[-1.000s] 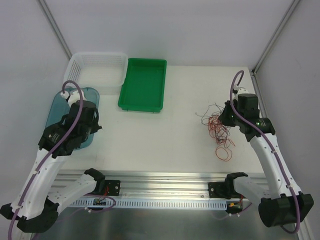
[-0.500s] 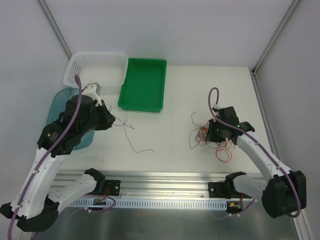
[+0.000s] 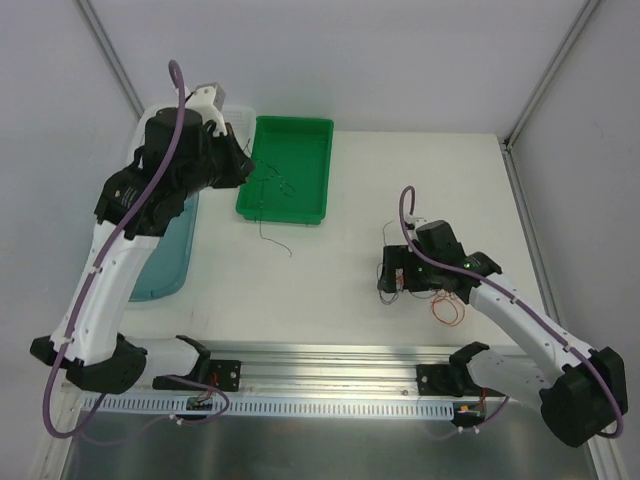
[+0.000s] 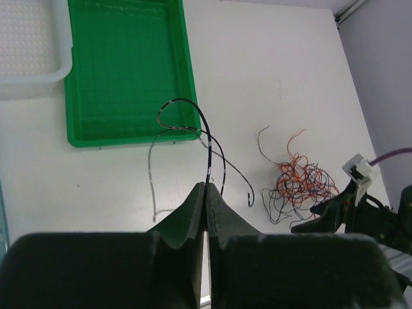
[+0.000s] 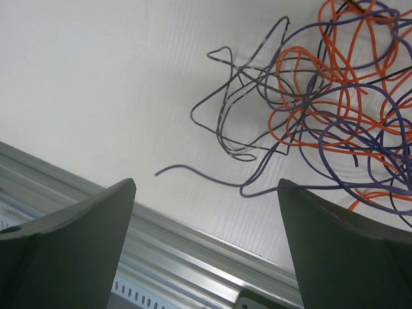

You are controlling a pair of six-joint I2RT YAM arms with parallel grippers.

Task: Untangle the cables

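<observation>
"Cables [image 4: 299, 187], where?"
"Mostly in one heap on the right half of the table [image 3: 330, 270]. Red, purple and black, all looped together."
"And the odd one out?"
"One black cable [image 4: 209, 145], well apart from the heap. Pinched in the left tool [image 4: 206, 188], pressed tight on it, up in the air."
"Hanging over what?"
"Over the near rim of the green tray [image 3: 295, 120]. Top curl above the tray, bottom end down past the rim toward bare table. Touching or not, hard to tell."
"So not in the tray yet?"
"Not yet. Probably needs more reach toward the back before letting go."
"And the right tool [image 5: 206, 187]?"
"Spread wide, holding nothing. Down low, just at the left edge of the heap."
"Which way to the heap from there?"
"Ahead and off to the right of the gap. Only a loose purple end [image 5: 219, 180] straight in front."
"Nearer tool for the next pick?"
"The right one, by far. But that purple end, lying side to side, the same way as the pinch. Maybe a small wrist turn first."
</observation>
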